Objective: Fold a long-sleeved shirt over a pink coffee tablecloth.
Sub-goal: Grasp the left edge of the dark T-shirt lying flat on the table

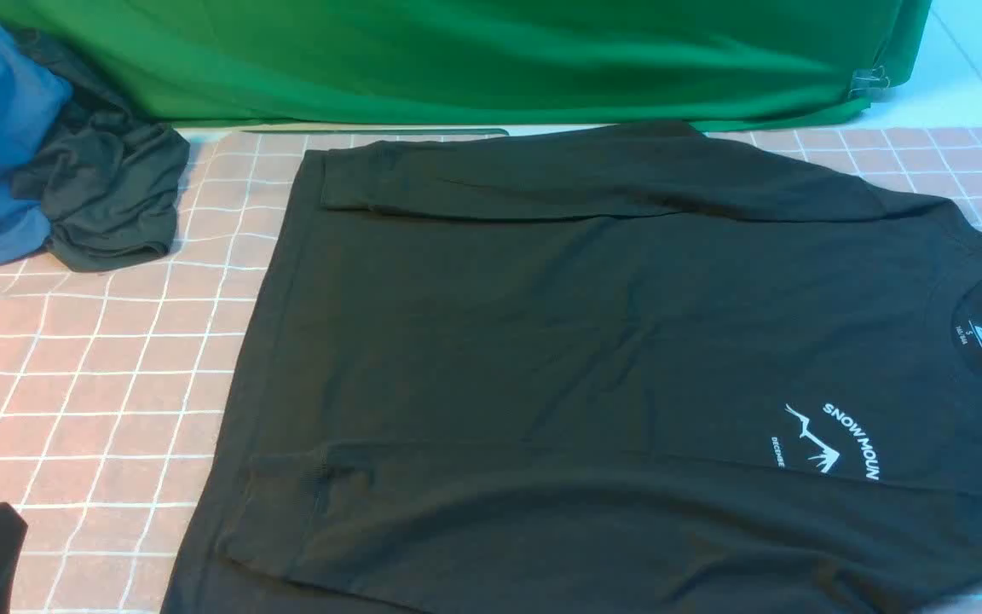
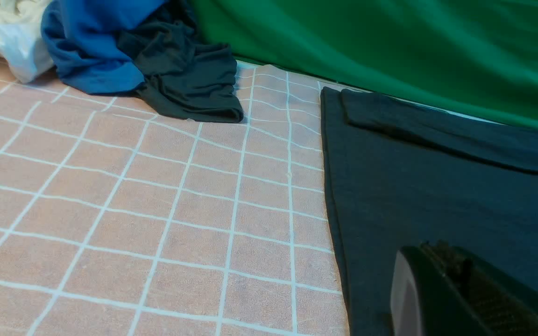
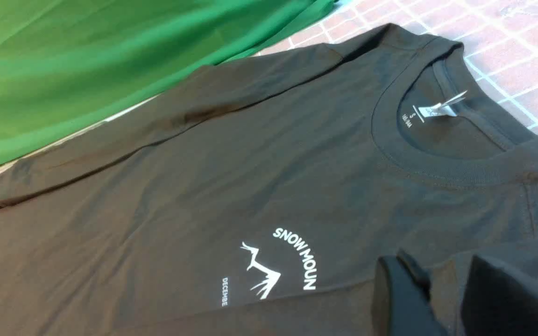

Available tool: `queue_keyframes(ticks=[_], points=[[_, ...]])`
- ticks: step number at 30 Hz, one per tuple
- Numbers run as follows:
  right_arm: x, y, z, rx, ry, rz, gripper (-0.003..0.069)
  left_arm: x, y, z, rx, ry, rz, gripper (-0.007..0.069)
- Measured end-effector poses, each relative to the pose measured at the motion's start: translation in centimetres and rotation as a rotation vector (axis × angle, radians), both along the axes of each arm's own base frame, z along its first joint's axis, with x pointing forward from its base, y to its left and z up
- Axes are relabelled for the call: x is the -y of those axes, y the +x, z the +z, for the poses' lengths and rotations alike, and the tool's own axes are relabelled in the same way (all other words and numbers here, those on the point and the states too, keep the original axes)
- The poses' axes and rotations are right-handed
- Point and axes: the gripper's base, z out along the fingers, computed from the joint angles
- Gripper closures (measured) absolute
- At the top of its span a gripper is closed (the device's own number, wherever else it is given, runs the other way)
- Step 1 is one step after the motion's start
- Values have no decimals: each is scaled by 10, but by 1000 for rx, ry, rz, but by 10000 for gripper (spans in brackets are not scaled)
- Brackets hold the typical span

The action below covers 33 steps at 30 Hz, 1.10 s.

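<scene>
Black cotton is what the long-sleeved shirt (image 1: 542, 341) is made of. We see it lying flat on the pink coffee tablecloth (image 1: 99, 375), from the middle out to the right edge, with its neck to the right. Both sleeves are folded in over the body. The left gripper (image 2: 430, 254) is pressed together near the hem, by the front edge. The right gripper (image 3: 432, 263) is partly open and holds no cloth.

Black shirt (image 1: 542, 341), white print (image 1: 832, 439); pink tablecloth (image 1: 73, 384), white grid.
</scene>
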Motion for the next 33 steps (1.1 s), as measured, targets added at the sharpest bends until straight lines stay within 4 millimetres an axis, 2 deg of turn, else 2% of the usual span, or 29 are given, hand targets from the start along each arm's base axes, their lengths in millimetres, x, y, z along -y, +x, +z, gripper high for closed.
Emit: queue_keyframes(ticks=[26,33], points=[[0,0,0,0,0,0,413,0,0,0,0,0,0,610],[0,0,0,-1,0,0,413,-1,0,0,-2,45,4,610]])
